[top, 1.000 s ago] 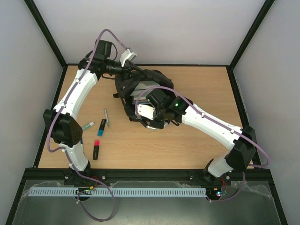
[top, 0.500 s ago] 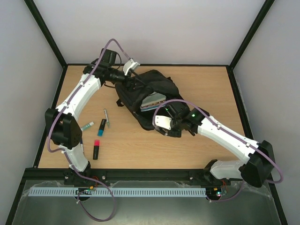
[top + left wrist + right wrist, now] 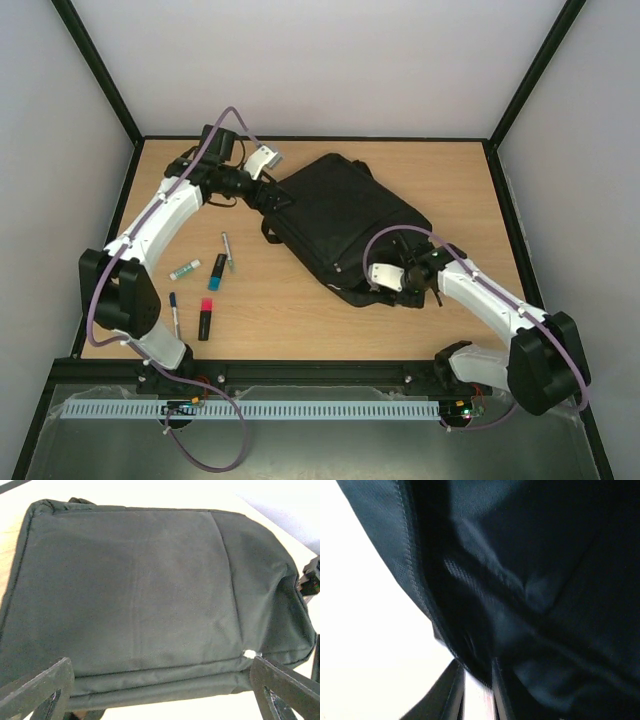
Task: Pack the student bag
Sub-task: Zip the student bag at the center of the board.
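Observation:
The student bag [image 3: 345, 220] is a large black backpack lying flat and slantwise in the middle of the table. My left gripper [image 3: 264, 193] is at its far left corner, open. In the left wrist view the wide-spread fingers [image 3: 42, 685] frame the bag's [image 3: 140, 580] seamed edge without touching it. My right gripper [image 3: 373, 292] is at the bag's near edge. In the right wrist view its jaws [image 3: 479, 682] stand a narrow slit apart, with light showing between them and the bag's [image 3: 545, 555] stitched hem lying across the tips.
On the left part of the table lie a grey pen [image 3: 227, 250], a blue marker [image 3: 216, 271], a red marker [image 3: 205, 318], a white tube with a green cap [image 3: 185, 269] and a blue-tipped pen [image 3: 175, 313]. Black frame rails border the table.
The bag, held up and gaping with a book showing inside, now lies flat. My left gripper opened and let go. My right arm drew back toward the near right and its jaws parted slightly.

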Available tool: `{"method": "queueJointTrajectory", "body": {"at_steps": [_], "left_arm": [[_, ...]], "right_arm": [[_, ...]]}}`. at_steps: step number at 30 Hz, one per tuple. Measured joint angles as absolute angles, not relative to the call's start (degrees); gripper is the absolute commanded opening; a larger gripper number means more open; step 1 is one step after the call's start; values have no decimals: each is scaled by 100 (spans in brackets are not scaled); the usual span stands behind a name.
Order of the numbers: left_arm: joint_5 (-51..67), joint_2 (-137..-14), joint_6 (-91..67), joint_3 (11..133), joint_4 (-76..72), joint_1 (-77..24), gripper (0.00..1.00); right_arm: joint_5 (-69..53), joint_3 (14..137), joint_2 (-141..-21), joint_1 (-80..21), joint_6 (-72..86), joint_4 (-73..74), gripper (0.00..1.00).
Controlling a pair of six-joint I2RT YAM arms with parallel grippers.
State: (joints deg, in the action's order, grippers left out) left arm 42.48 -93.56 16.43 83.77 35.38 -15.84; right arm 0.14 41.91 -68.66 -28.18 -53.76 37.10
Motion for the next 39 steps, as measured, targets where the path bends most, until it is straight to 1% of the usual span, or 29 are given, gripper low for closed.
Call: {"method": "queueJointTrajectory", "body": {"at_steps": [2,3,6,11,12,17,20,21,22,24,27,28,29,30,32,33,36,39], "left_arm": [[4040,-9295,1691,8377,3555,-1584,100],[3913,-9262,1745,8370,3581,-1584,100],[3662,-9164,1798,8294,3664,-1584,100],[3271,-8914,1785,8156,3747,-1584,99],[3159,-8847,1769,8156,3750,-1584,100],[2652,-8425,1717,8156,3656,-1577,99],[1992,-8278,1557,8134,3398,-1575,99],[1643,-8324,1426,8136,3310,-1575,99],[1323,-8416,1306,8143,3260,-1573,99],[707,-8938,1100,8401,3424,-1516,99],[523,-9723,849,8630,3452,-1319,99],[548,-9859,810,8532,3468,-1225,97],[602,-9891,779,8425,3520,-1170,92],[672,-9889,742,8355,3594,-1107,83],[974,-9845,762,8350,3642,-1013,69],[1208,-9810,801,8350,3636,-998,66],[2010,-9607,1170,8158,3524,-1055,64],[2554,-9170,1898,7548,3393,-1321,64]], "right_arm": [[95,4106,-6866,-2469,-5502,3699,37],[152,4082,-6866,-2314,-5540,3680,45],[255,4071,-6919,-1745,-5680,3559,57],[331,4174,-7008,-1173,-5802,3653,69],[322,4178,-6923,-1076,-5813,3686,70],[351,4060,-5802,-506,-6086,4012,79],[419,3929,-5299,-344,-6176,4252,92],[429,3913,-5251,-325,-6152,4287,98],[436,3916,-5262,-298,-6084,4298,100],[397,4010,-5478,-252,-5833,4307,99],[176,4525,-6123,-193,-5295,4342,99],[45,4794,-6388,-183,-5041,4355,99],[-91,5068,-6643,-180,-4803,4338,100],[-204,5293,-6860,-176,-4595,4322,97],[-495,5745,-7325,-176,-4152,4283,88],[-648,5920,-7544,-176,-3972,4252,83],[-1109,6355,-8200,-178,-3529,4252,74],[-1479,6904,-8965,-202,-3059,4261,71]]}}
